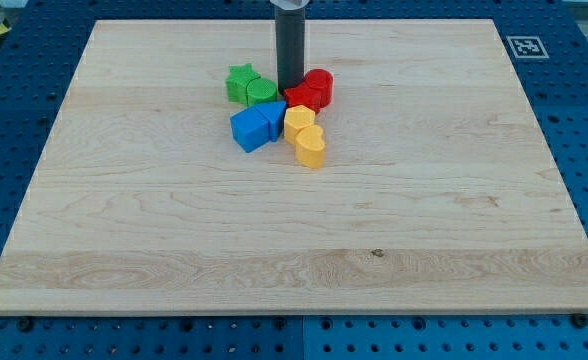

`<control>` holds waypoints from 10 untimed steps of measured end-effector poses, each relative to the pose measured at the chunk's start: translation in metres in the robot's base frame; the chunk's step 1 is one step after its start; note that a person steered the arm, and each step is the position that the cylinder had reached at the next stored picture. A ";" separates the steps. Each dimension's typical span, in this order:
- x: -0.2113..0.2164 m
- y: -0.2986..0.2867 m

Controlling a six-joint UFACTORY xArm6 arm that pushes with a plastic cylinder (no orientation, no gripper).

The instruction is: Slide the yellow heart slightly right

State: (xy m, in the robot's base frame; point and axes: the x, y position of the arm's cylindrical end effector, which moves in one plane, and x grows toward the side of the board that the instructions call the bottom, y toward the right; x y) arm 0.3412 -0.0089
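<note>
The yellow heart lies on the wooden board, at the lower right of a tight cluster of blocks. A second yellow block touches it from above-left. My tip stands at the top of the cluster, between the green blocks and the red blocks, above and slightly left of the yellow heart, with the other yellow block between them.
A green star and a green round block sit left of the tip. Two red blocks sit right of it. Two blue blocks lie left of the yellow ones. A marker tag is at the board's top right corner.
</note>
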 end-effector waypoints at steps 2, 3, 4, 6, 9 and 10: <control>-0.034 0.000; -0.053 0.011; -0.053 0.041; -0.065 0.115; -0.065 0.216; -0.060 0.241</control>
State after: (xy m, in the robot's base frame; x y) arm 0.2815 0.2316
